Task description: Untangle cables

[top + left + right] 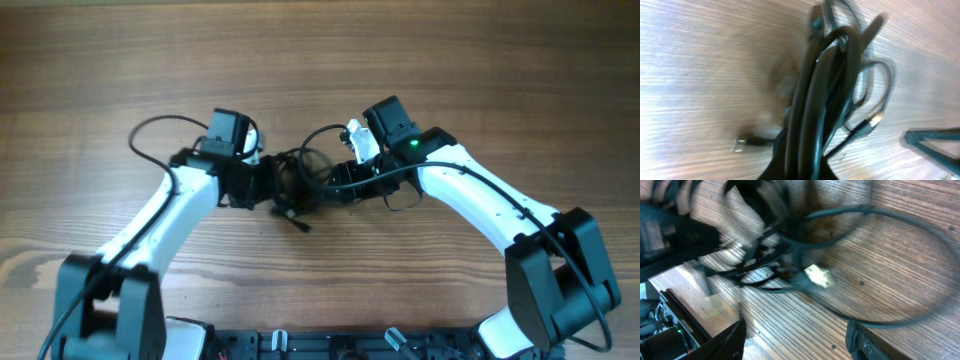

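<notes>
The cables (292, 180) are a tangled black bundle mid-table between my two grippers, with a loose loop (312, 135) behind and a plug end (298, 222) trailing toward the front. My left gripper (262, 185) is shut on the bundle's left side. In the left wrist view the cords (825, 100) run up from its jaws (840, 170), and a silver-tipped plug (740, 144) lies on the wood. My right gripper (335, 180) is at the bundle's right side. In the right wrist view its fingers (795, 340) are open and empty, short of the tangle (790, 275) and a pale plug (817, 275).
The wooden table (120, 60) stretches all round the tangle. The arms' base rail (320, 345) runs along the front edge. Each arm's own thicker black wire loops out beside its wrist (150, 130). The left arm (670, 230) shows blurred in the right wrist view.
</notes>
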Tool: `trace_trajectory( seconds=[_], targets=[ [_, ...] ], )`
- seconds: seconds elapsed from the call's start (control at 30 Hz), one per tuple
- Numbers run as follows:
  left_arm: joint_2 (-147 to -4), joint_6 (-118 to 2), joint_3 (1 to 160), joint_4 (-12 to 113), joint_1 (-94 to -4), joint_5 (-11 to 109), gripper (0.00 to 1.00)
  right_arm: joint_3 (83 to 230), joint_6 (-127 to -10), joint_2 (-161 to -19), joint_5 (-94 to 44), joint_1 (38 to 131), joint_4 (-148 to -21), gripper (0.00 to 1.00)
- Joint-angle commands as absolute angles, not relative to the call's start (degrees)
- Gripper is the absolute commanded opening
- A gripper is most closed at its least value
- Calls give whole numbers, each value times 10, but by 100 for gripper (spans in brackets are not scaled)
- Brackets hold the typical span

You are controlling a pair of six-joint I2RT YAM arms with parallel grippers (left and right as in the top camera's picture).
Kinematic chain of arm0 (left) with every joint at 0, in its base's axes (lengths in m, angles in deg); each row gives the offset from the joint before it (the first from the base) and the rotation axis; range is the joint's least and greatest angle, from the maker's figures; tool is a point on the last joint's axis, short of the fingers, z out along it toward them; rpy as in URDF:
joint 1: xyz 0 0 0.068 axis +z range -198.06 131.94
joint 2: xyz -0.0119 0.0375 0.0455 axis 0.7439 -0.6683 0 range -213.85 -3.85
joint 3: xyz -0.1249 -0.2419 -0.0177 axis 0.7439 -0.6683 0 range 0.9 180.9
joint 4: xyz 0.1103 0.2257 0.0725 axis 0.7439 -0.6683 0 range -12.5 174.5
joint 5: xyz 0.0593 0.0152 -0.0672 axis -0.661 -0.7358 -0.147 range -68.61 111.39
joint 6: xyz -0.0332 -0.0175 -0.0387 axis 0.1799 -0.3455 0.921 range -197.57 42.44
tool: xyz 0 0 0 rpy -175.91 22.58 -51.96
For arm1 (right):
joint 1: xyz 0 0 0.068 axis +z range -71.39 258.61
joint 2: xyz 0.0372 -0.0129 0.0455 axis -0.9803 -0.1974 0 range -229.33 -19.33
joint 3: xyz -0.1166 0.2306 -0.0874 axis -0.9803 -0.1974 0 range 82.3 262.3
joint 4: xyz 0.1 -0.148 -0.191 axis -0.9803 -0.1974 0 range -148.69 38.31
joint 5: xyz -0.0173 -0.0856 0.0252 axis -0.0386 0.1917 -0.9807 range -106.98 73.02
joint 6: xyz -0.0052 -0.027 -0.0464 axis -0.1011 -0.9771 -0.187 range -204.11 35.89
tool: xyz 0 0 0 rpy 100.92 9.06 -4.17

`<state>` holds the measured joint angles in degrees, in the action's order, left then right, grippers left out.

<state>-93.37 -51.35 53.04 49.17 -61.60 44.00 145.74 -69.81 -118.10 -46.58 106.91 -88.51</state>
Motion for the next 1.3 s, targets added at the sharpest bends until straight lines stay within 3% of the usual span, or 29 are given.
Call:
trace_trajectory(
  seconds=[0.0,0.1,0.17,0.23,0.4,0.47,0.5,0.57,0.6,0.77,0.97,1.1,1.27],
  targets=[
    [-860,-519,662,367,-624,252,4,1457,-722,-1173,-489,1044,-882,67],
    [-900,-510,682,328,-740,91,4,1457,-720,-1173,-526,993,-889,68],
    [-961,-486,682,330,-799,78,4,1457,-720,-1173,-531,949,-904,70],
    [-1057,-432,682,343,-886,-9,4,1457,-744,-1174,-530,915,-922,71],
    [-1105,-411,682,377,-1022,-95,5,1457,-757,-1174,-540,842,-930,74],
    [-1105,-411,682,411,-1065,-95,15,1457,-767,-1174,-539,821,-941,81],
    [-1105,-411,682,415,-1076,-95,25,1457,-767,-1174,-533,814,-942,83],
    [-1105,-420,682,414,-1089,-96,70,1457,-766,-1174,-527,804,-941,85],
    [-1100,-440,684,414,-1090,-96,80,1457,-766,-1174,-527,801,-940,86],
    [-1007,-443,716,401,-1085,-91,100,1457,-781,-1174,-527,800,-942,89],
    [-904,-435,718,344,-1033,-42,99,1457,-781,-1173,-534,800,-942,89],
    [-889,-428,718,289,-901,60,97,1482,-849,-1165,-602,805,-990,89],
    [-889,-469,717,298,-710,245,100,1483,-833,-1113,-588,893,-975,89]
  ],
)
